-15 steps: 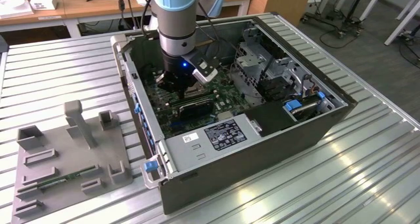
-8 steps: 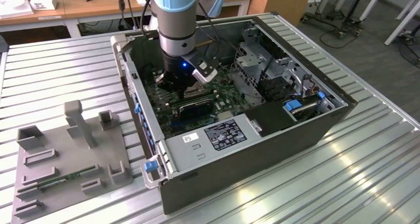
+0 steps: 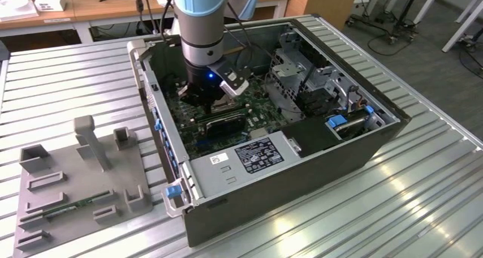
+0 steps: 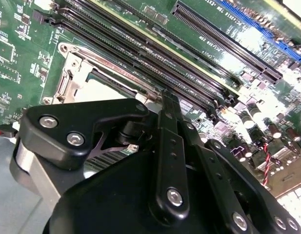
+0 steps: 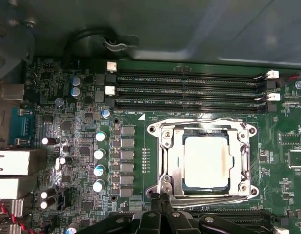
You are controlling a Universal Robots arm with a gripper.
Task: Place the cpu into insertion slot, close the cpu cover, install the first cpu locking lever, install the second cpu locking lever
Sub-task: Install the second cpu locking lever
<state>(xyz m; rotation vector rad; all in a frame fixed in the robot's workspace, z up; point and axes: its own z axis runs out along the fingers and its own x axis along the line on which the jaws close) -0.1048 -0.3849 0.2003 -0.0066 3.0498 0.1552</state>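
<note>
we see the cpu lying in the insertion slot with the cpu cover down over it. our gripper sits at the cover's edge, fingers pressed together on nothing.

open computer case, grey fixture tray

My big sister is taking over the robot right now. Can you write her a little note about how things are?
Gripper: down inside the open computer case, at the edge of the insertion slot; its fingers are shut on nothing.
Cpu: already lying in the slot, silvery top up.
Cpu cover: appears folded down around the chip.
Done: chip placed, cover seemingly closed.
Left: whether either locking lever is latched cannot be judged from here, so check both.
</note>
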